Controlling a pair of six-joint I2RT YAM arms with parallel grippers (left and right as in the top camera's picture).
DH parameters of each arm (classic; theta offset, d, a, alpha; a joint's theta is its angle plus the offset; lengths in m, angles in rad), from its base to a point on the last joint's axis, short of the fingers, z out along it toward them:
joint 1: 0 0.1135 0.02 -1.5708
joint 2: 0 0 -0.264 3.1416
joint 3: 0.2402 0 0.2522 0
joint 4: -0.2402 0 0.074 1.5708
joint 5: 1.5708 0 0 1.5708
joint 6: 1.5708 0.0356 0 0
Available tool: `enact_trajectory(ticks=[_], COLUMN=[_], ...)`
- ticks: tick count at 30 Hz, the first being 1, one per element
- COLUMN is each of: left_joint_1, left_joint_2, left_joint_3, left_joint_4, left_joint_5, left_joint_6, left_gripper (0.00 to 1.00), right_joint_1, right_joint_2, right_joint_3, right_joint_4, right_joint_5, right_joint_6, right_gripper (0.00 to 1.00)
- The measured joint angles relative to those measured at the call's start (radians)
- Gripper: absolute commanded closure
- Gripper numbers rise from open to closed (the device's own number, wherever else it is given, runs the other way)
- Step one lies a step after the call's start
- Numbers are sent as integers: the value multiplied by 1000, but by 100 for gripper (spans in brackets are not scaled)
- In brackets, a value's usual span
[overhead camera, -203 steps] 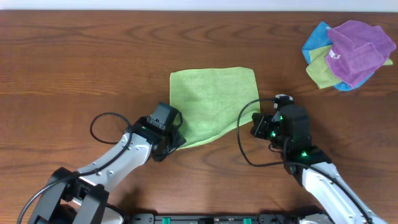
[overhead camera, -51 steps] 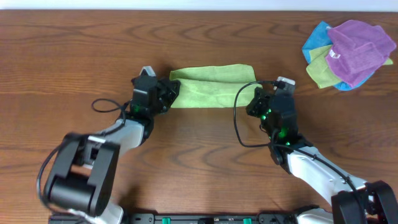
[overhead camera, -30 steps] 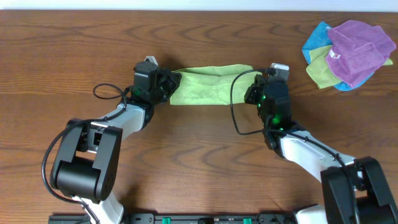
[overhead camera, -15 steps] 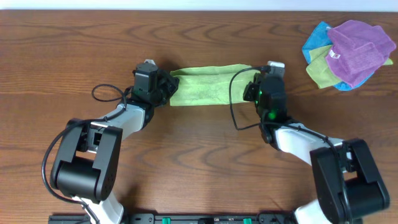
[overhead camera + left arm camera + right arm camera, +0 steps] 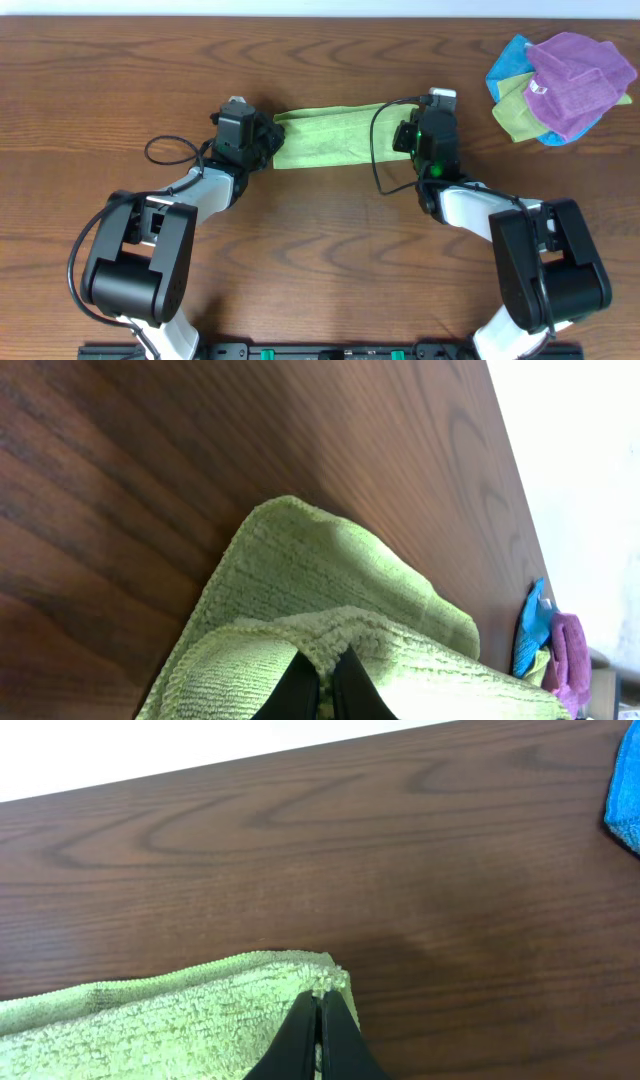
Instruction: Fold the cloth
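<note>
Overhead view: the cloth [image 5: 335, 138] is a folded strip lying toward 12 o'clock on the table [image 5: 320, 260]. My left pincer [image 5: 266, 141] is clamped shut on its 9 o'clock end and my right pincer [image 5: 411, 127] is pinched shut on the corner at its 3 o'clock end. It's fuzzy lime-green microfibre with a stitched hem, two layers stacked (the top one humps up a bit in the left wrist view). I'd guess it's light and floppy, grippy rather than slick, so it'll sag between grips and drag on the wood. Corners and hem look like the spots to grab. A purple cloth [image 5: 575, 75] and a blue cloth [image 5: 510, 58] are bunched way off at 2 o'clock.
</note>
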Motion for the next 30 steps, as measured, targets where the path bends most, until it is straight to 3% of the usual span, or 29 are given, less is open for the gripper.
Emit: enact_trajectory(ticks=[9,24,25,26,27,28,29,30], left_joint_1=[-10,-16,-16,-16,-16,-16,-15,-15], left_joint_2=[44,61,68,79,86,92,95,95], left_joint_3=[0,0,0,0,0,0,0,0], left_joint_4=[86,93,95,100,104,113,115,121], left_joint_5=[-16,-66,-66,-67,-70,-75,-78,-82], left_joint_6=[0,0,0,0,5,-1,7,4], left_gripper=[94,94,91,80,77,61,37,13], right_joint_1=[-3,-3,-3,-3,-3,-5,-6,-7], right_joint_2=[0,53,53,53,53,53,53,53], right_joint_3=[3,4,5,5,5,5,5,5], right_joint_4=[-76,-25,-23,-24,-24,-24,-24,-26], right_joint_5=[2,-6,-6,-5,-5,-2,2,5], right_joint_6=[0,0,0,-4,-6,-4,-5,-5], right_gripper=[99,97,92,83,59,34,13,1])
